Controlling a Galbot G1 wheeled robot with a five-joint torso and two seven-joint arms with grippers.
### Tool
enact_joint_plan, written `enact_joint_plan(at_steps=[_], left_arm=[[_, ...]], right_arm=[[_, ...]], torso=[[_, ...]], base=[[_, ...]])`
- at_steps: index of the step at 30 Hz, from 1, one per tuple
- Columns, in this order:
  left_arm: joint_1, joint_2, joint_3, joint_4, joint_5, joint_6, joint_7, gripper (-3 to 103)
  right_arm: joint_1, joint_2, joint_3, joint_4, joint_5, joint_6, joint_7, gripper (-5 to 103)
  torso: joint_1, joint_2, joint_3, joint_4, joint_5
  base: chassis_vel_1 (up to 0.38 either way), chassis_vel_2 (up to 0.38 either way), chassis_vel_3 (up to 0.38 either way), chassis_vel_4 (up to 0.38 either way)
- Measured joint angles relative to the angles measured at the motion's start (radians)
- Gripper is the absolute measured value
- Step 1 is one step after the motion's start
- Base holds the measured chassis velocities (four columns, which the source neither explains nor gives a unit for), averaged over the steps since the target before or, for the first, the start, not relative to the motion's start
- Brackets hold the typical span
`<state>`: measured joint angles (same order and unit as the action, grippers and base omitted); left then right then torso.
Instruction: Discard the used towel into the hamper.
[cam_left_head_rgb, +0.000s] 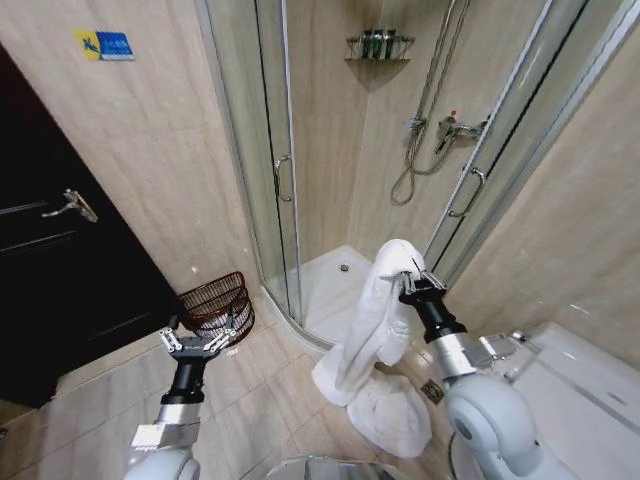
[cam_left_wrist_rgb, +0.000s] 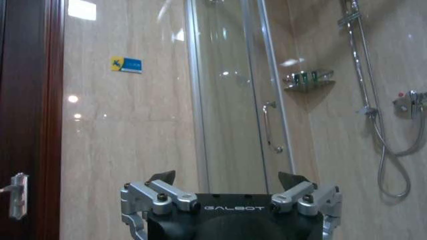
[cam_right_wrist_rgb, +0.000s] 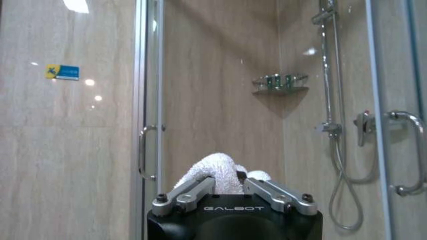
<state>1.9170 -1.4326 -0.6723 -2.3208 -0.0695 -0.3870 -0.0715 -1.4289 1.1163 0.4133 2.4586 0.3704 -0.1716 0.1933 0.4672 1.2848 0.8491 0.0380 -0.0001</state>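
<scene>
A white towel (cam_left_head_rgb: 372, 330) hangs from my right gripper (cam_left_head_rgb: 415, 281), which is shut on its top fold; the lower end piles on the tiled floor. The right wrist view shows the towel (cam_right_wrist_rgb: 217, 170) bunched between the closed fingers (cam_right_wrist_rgb: 190, 195). The hamper (cam_left_head_rgb: 217, 302), a dark reddish-brown wire basket, stands on the floor against the wall left of the shower. My left gripper (cam_left_head_rgb: 200, 340) hovers open just in front of the hamper, nothing in it; its spread fingers (cam_left_wrist_rgb: 160, 192) show in the left wrist view.
A glass shower enclosure (cam_left_head_rgb: 275, 180) with a handle stands behind the towel. A dark door (cam_left_head_rgb: 60, 260) is at the left. A white toilet (cam_left_head_rgb: 570, 390) sits at the right. Floor tiles between hamper and towel are free.
</scene>
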Motion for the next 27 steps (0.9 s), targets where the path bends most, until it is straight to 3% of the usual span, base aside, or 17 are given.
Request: enact_joint_plan(at_steps=[27], left_arm=[[0.011, -0.004, 0.002, 0.044, 0.000, -0.036, 0.003, 100]], right_arm=[[0.010, -0.007, -0.003, -0.021, 0.001, 0.007, -0.008, 5]], torso=[[0.000, 0.000, 0.000, -0.0003, 0.0001]], base=[[0.043, 0.050, 0.044, 0.045]])
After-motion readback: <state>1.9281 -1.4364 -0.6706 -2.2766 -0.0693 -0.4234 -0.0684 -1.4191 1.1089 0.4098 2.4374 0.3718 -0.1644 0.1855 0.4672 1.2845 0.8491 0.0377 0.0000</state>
